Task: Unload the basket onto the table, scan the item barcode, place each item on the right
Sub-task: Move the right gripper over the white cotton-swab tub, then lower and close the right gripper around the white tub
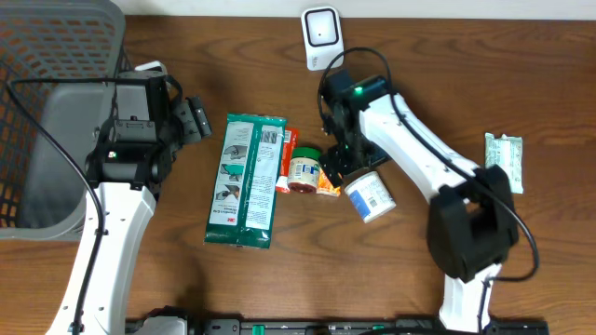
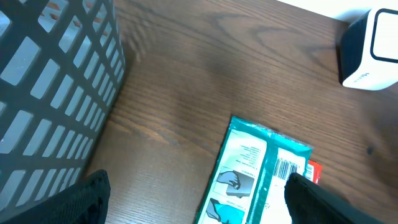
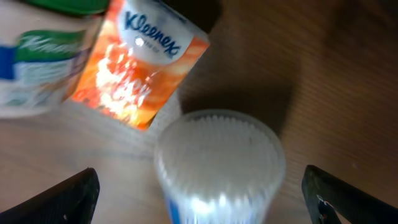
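- I judged the step in hand to be the pick-up of the clear round tub of cotton swabs point(image 3: 217, 162). It lay on the brown wooden table point(image 1: 521, 65), just beside the orange Kleenex tissue pack point(image 3: 140, 68).
- To do it well, I would have centred the fingers on the tub's round wall and closed gently. That would keep its blue-and-white label uncovered for the white box-shaped scanner point(image 1: 321, 37).
- The right gripper point(image 1: 337, 166) hung at the tub's lid end, jaws spread wide on either side and grasping nothing. Its arm reached in from the right, wrist bent down.
- The left gripper point(image 1: 196, 119) was likewise released and empty. It waited beside the grey mesh basket point(image 2: 50, 93), facing the flat green packet point(image 2: 255, 174).
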Available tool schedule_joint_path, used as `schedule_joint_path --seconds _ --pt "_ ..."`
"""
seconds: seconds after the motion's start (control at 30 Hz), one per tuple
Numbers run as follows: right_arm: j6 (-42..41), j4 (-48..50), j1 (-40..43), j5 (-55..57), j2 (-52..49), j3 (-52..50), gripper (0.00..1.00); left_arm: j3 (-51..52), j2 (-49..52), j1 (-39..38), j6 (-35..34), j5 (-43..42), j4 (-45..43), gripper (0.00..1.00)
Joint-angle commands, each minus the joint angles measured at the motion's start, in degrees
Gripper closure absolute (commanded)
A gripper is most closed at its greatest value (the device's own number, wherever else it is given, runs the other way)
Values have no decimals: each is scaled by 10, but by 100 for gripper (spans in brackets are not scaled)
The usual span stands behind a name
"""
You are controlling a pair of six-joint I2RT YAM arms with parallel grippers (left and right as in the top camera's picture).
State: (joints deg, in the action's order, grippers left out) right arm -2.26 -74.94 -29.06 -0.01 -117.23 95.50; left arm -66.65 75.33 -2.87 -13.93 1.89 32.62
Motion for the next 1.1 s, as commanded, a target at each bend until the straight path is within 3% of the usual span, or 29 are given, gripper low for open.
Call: schedule_joint_path --seconds 0.0,0.73,0.9,1.07 --pt "-7 -3 -6 15 -24 2 1 1 -4 1 -3 7 0 14" --pt "-6 8 -5 68 -43 -31 2 1 -4 1 -3 7 0 14" --pt "-5 5 -5 70 -43 -34 9 1 -4 1 -3 7 0 14" --pt "-5 -3 -6 70 -43 -34 10 1 -4 1 -3 7 0 14"
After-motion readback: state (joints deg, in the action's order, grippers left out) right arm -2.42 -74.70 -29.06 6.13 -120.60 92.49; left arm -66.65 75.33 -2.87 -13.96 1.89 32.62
